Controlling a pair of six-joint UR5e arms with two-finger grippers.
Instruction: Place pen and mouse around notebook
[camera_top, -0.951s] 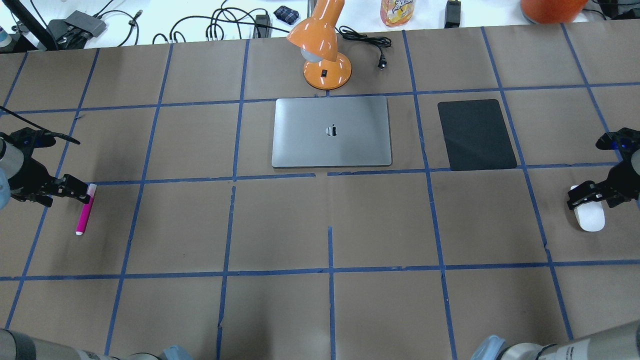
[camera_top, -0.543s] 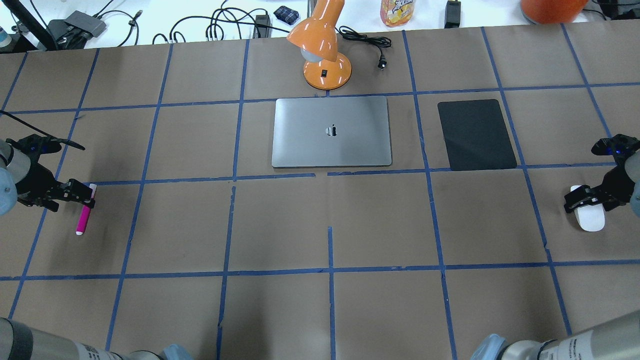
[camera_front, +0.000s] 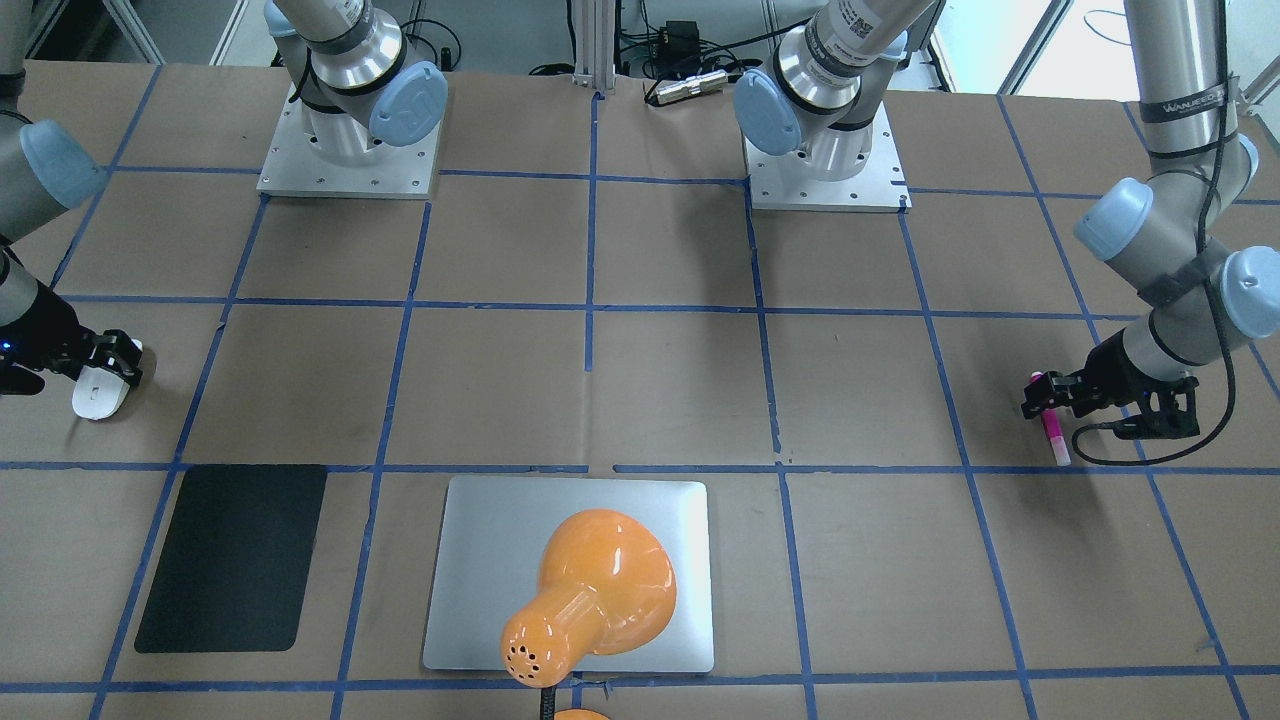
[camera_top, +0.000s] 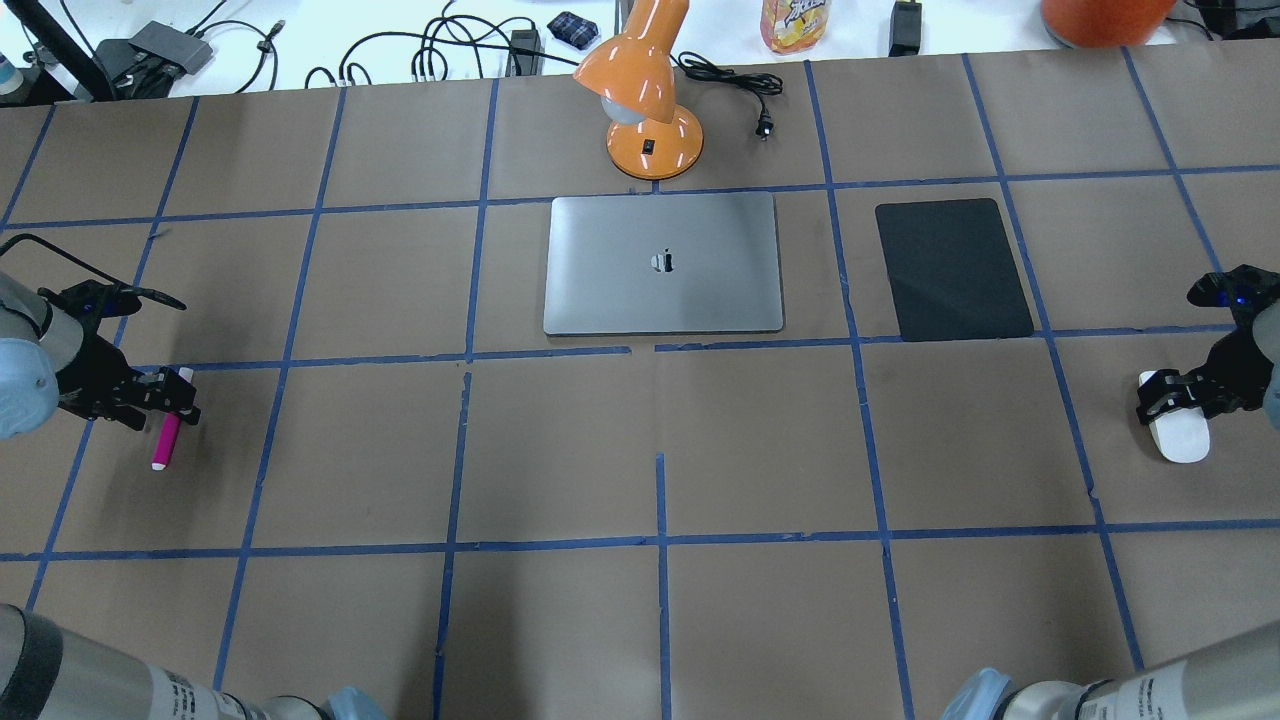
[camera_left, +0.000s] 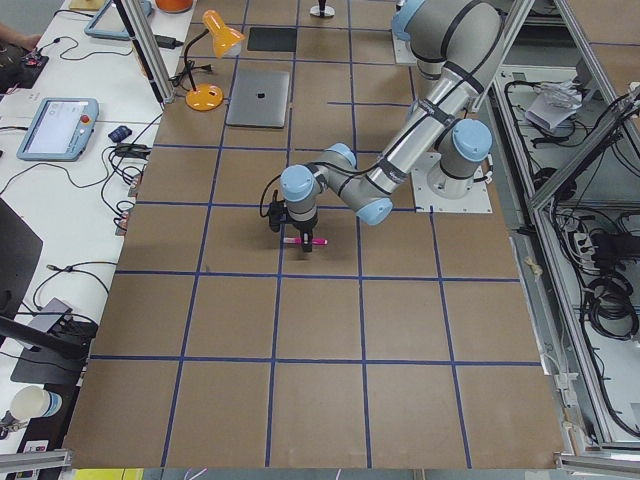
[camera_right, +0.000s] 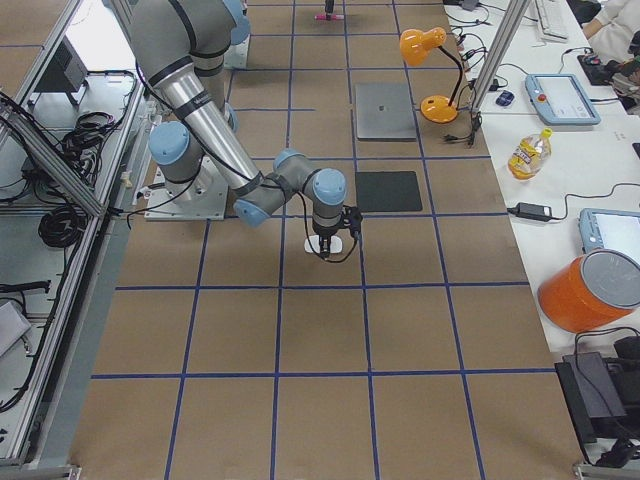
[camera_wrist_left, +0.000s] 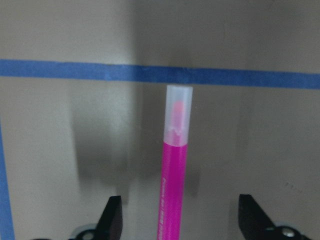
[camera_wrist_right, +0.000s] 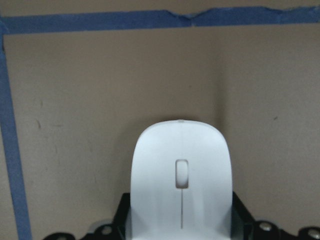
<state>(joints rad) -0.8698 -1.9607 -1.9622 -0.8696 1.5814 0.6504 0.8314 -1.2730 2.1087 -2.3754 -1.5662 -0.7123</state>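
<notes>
The magenta pen (camera_top: 165, 440) lies at the table's far left, its pale cap (camera_wrist_left: 178, 107) near a blue tape line. My left gripper (camera_top: 175, 397) is down over the pen and open. In the left wrist view a finger stands clear of the pen (camera_wrist_left: 172, 190) on each side. The white mouse (camera_top: 1180, 435) sits at the far right on the table. My right gripper (camera_top: 1160, 395) is over its far end, and in the right wrist view both fingers press against the sides of the mouse (camera_wrist_right: 181, 180). The silver notebook (camera_top: 662, 262) lies closed at the centre back.
An orange desk lamp (camera_top: 645, 100) stands just behind the notebook, its cord (camera_top: 735, 85) trailing to the right. A black mat (camera_top: 952, 268) lies to the notebook's right. Blue tape lines grid the brown table (camera_top: 660, 450). Cables and a bottle sit beyond the back edge.
My left gripper has shifted a little nearer along the pen, from the cap end toward the middle. The right gripper has edged slightly over the mouse. Pen and mouse have not moved.
</notes>
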